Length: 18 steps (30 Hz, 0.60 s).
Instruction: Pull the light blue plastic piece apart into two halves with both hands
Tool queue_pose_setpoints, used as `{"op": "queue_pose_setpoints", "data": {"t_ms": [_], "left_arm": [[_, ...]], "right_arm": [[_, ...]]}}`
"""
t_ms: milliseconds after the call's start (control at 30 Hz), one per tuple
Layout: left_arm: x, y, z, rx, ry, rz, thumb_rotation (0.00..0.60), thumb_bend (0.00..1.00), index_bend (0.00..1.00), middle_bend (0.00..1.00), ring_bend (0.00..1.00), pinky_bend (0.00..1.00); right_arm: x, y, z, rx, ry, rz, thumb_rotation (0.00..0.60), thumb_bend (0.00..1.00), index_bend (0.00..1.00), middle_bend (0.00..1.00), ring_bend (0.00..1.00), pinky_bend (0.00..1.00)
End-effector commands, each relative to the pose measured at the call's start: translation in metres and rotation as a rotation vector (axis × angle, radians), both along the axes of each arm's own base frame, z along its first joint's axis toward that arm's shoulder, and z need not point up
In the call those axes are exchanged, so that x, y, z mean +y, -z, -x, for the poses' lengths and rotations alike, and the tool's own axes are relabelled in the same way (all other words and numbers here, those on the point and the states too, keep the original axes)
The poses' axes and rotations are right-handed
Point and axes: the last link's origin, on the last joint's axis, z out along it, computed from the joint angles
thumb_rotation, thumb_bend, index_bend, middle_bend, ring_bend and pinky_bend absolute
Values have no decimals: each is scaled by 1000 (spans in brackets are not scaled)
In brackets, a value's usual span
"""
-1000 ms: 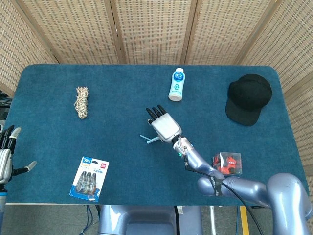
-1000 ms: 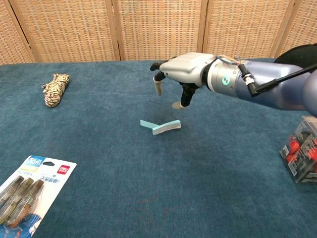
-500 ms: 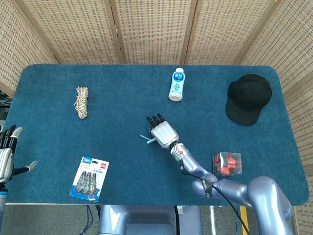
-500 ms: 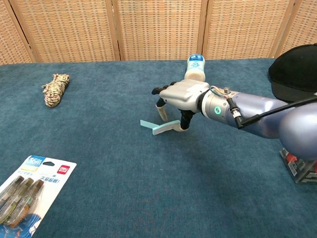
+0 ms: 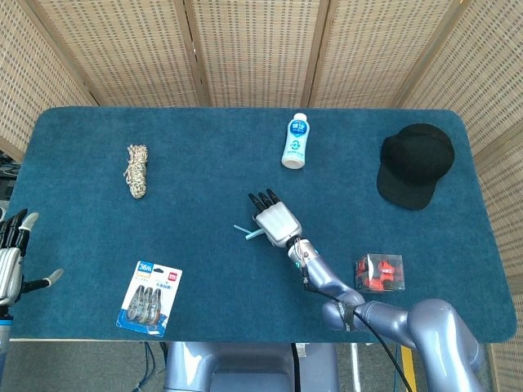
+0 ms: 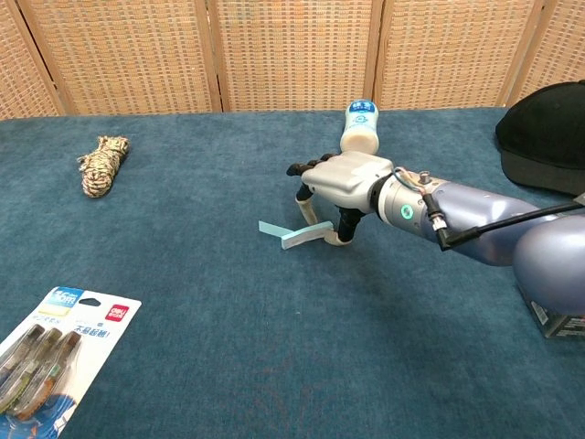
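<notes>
The light blue piece (image 6: 297, 234) lies on the blue bench (image 5: 98, 237) near its middle. The right hand (image 6: 340, 183) is low over the piece's right end, palm down, fingers (image 6: 305, 210) curled downward around it; whether they actually grip it I cannot tell. The left hand (image 5: 11, 253) sits at the bench's left edge, fingers spread, holding nothing. Around lie a rope bundle (image 5: 136, 171), a bottle (image 5: 296, 140), a black cap (image 5: 416, 164), a blister pack (image 5: 150, 297) and a red-filled box (image 5: 378, 272).
</notes>
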Motion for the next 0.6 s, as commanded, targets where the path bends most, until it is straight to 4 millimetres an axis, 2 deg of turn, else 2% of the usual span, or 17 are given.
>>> {"op": "queue_pose_setpoints", "data": {"t_ms": [33,367,600], "left_arm": [[0,0,0,0,1,1,600,0,0,0,0,0],[-1,0,-1,-1,5,1,600,0,0,0,0,0],[-2,0,-2,-2,10,5,600,0,0,0,0,0]], "right_arm": [[-1,1,2,-2,5,3,600,363,484,0,0,0],[-3,2,6,3,15,15,600,363,494,0,0,0],[-1,4,6,-19,14,21,600,376,569,27,0,0]]}}
